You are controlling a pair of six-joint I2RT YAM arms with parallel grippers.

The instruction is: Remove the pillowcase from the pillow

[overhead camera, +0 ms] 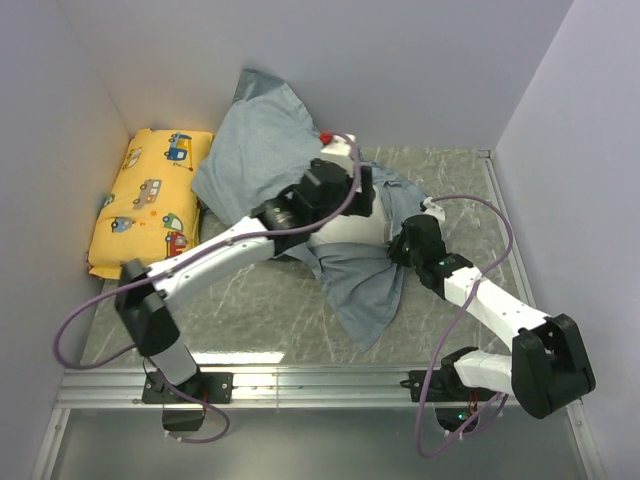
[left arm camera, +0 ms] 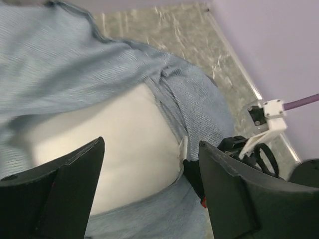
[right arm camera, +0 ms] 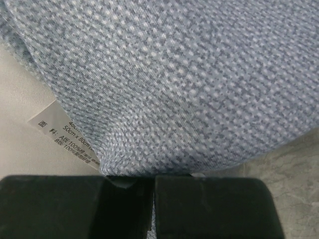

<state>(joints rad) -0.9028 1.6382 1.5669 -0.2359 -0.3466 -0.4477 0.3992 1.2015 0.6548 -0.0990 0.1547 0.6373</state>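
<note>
Grey-blue pillowcase (overhead camera: 262, 150) fabric is found draped across the bench (overhead camera: 250, 300) with the white pillow (overhead camera: 350, 232) partly bared at its opening; stripping is judged under way and unfinished. The right claw (right arm camera: 152, 185) is clamped on the hem beside a printed care label (right arm camera: 56, 130), a grip confirmed only in its wrist view, while the left claw (left arm camera: 150, 149) is spread wide over the bared pillow, holding nothing. The next move is judged to require the pillow to be held by the left claw as the hem is drawn away.

pillowcase (overhead camera: 255, 150) partly over pillow (left arm camera: 124, 139), on table (overhead camera: 260, 305) | small pillow (overhead camera: 150, 200) left of both
</note>
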